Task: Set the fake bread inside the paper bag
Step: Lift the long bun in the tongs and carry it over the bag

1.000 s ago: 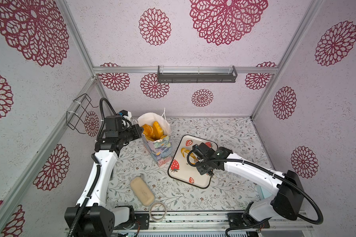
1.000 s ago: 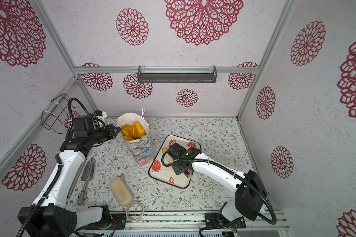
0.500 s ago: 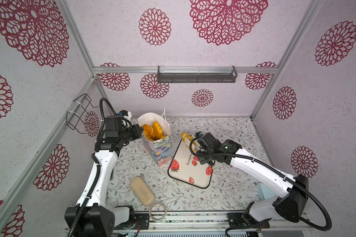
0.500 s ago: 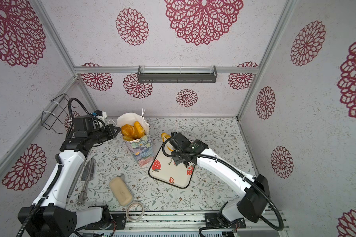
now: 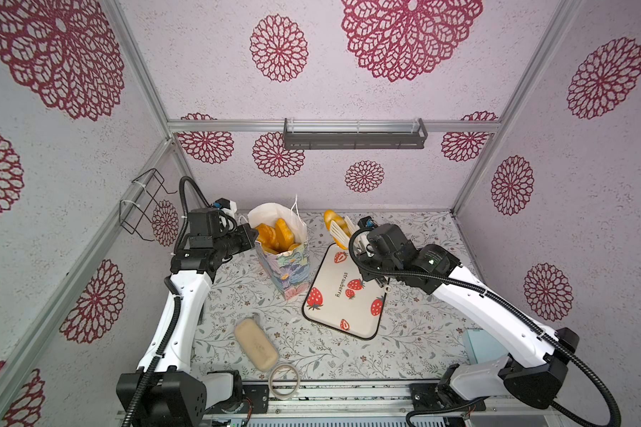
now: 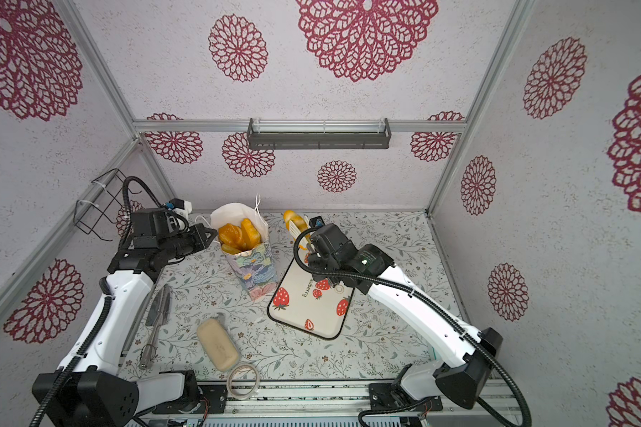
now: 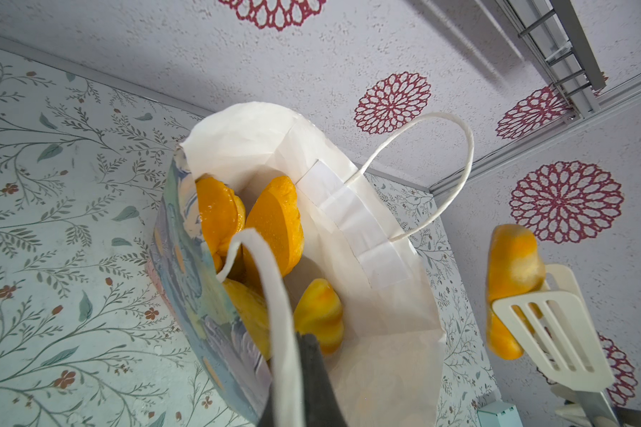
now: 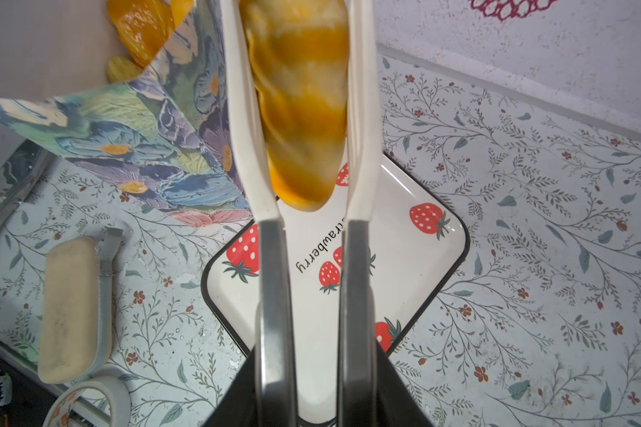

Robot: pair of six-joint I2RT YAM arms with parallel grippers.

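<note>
The jaws of the right gripper [image 8: 313,384] are clenched on the steel arms of a pair of white slotted tongs [image 8: 361,111]. The tong blades pinch the long loaf [image 8: 300,111] of fake bread. In a top view the loaf [image 5: 329,219] hangs in the air beside the paper bag [image 5: 287,268], clear of its rim and over the far end of the strawberry tray [image 5: 348,321]. The left gripper [image 7: 311,369] is closed on one cord handle [image 7: 274,295], which appears to be holding the mouth open.

The loaf looks light, glossy and probably stiff, so it is likely to slip between the smooth blades. The blades sit on its lower half and leave the upper end free, so it could pivot. A hold nearer the middle would be steadier. The bag is thin paper and will likely tip or crumple if bumped.

Several pastries [image 7: 274,222] already stand inside the bag, but its floor and their count are hidden. The right wrist view cuts off the loaf's upper end. The right arm covers part of the tray. In both top views, the contact between the left fingers and the handle is too small to make out.
</note>
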